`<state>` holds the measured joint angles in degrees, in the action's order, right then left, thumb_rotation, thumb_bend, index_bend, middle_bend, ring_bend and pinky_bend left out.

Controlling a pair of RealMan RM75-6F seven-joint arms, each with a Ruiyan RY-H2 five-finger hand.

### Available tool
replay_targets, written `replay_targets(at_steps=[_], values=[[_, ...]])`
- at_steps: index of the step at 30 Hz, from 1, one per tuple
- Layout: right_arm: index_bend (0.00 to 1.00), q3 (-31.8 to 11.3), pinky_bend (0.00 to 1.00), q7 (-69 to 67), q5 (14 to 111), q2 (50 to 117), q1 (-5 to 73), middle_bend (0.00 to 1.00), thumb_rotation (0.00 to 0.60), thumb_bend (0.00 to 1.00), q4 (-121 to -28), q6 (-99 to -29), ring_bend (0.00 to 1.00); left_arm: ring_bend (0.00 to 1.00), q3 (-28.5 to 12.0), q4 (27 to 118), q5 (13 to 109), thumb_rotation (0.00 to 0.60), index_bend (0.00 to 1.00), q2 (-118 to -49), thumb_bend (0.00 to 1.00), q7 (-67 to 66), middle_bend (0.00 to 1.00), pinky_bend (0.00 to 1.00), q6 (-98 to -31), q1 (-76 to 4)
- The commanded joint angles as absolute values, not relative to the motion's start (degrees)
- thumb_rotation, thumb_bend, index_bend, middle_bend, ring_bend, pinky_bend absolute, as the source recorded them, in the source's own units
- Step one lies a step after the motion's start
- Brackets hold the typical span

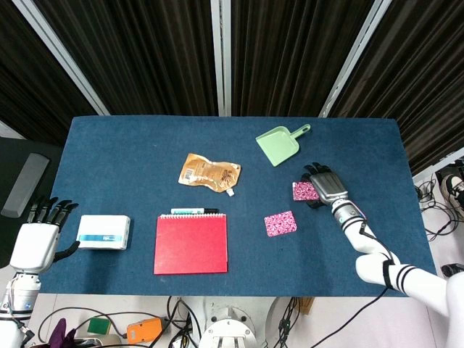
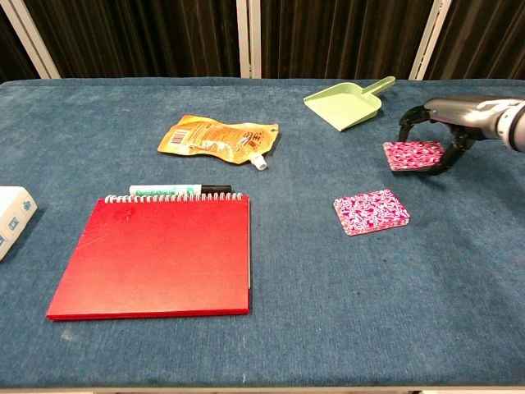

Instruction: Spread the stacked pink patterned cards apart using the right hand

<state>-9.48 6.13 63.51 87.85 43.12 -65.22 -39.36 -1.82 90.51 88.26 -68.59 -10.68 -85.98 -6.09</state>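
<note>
Leftmost, the left hand point(image 1: 32, 243) hangs off the table's near-left corner with its fingers apart and nothing in them, just beside a white box point(image 1: 104, 231). Next along the blue table point(image 1: 145, 152) lie a red notebook point(image 2: 152, 256) with a marker point(image 2: 179, 190) along its top edge, then an orange pouch point(image 2: 216, 137) further back. Right of the notebook, one pink patterned card point(image 2: 371, 211) lies flat on the cloth by itself. Beyond it stands a green dustpan point(image 2: 347, 103). Furthest right, the right hand point(image 2: 447, 123) grips a second pink card point(image 2: 413, 155) by its edges, fingers arched over the top and thumb under the near side, low over the cloth; whether the card touches the table I cannot tell. The two cards are well apart, so the spreading looks nearly done, with only the release left. These cards seem light, thin and fairly stiff, and probably slick on the face, so a pinch across opposite edges suits them better than pressing from above; on cloth, an edge must be lifted first.
</note>
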Motion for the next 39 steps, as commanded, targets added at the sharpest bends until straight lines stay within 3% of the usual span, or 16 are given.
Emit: replay_targets(at_steps=[1,5,8,13,21,39], values=[[0.51,-9.8,0.15,5.4,63.8,88.8,43.9,0.17,0.588,0.55,-64.1,-38.5,0.05,0.11,-1.9,90.7,88.2,0.6,0.2,-68.5,0.1,-10.8,0.18,0.05,-85.9,-6.2],[0.27,-9.4,0.12,6.3,63.6,88.4,44.3,0.15,0.568,0.41,-64.4,-38.1,0.02,0.11,-1.9,90.7,88.3,0.6,0.2,-68.4,0.1,-10.9,0.18,0.05,-86.0,-6.2],[0.22,-9.2,0.12,6.8,64.0,86.6,43.6,0.13,0.569,0.39,-66.7,-39.5,0.01,0.11,-1.8,90.5,88.2,0.6,0.2,-68.5,0.1,-10.8,0.18,0.05,-86.1,-6.1],[0.22,-8.4,0.11,6.2,67.9,80.6,41.0,0.12,0.57,0.39,-76.0,-44.7,0.01,0.11,-1.8,90.3,88.2,0.6,0.2,-68.6,0.1,-10.6,0.18,0.05,-86.3,-6.0],[0.34,-3.9,0.11,2.8,76.8,74.7,37.8,0.12,0.568,0.39,-88.1,-48.5,0.01,0.11,-1.8,90.2,88.6,0.6,0.2,-68.9,0.1,-10.7,0.18,0.04,-86.6,-6.0],[0.35,-3.7,0.1,8.9,71.6,82.3,40.9,0.12,0.557,0.39,-83.6,-43.0,0.0,0.11,-1.9,90.2,88.4,0.6,0.2,-69.2,0.1,-10.9,0.18,0.04,-85.9,-6.4]])
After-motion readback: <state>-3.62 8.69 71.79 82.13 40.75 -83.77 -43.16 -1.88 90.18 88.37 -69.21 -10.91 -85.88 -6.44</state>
